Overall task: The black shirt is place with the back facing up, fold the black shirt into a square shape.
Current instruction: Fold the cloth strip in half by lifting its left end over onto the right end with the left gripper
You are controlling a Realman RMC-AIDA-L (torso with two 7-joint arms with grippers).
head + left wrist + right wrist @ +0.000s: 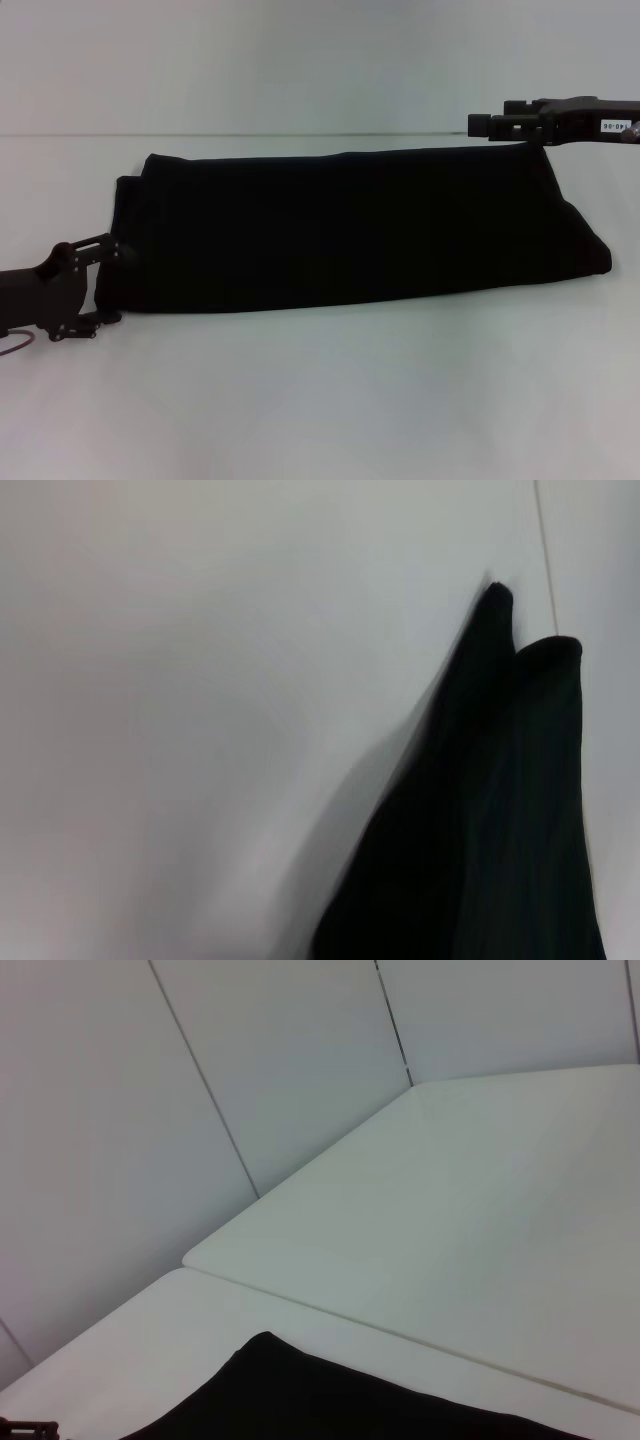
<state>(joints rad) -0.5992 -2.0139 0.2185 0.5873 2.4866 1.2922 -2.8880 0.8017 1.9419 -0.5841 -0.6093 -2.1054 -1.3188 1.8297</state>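
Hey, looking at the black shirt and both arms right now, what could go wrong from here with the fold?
1. The black shirt lies as a long band, not a square; a crosswise fold could land uneven, since its left end already shows offset layers.
2. The left tool sits at the shirt's near-left corner; it may catch only the top layer and pull the stack apart.
3. The right tool is at the far-right edge, well above the near corner, so the cloth could skew.

Only one readable mark: a small white label on the right claw (500, 124) housing, head view, ending in digits like "40-06", near the picture's right edge. No lettering visible on the black shirt (350, 225).
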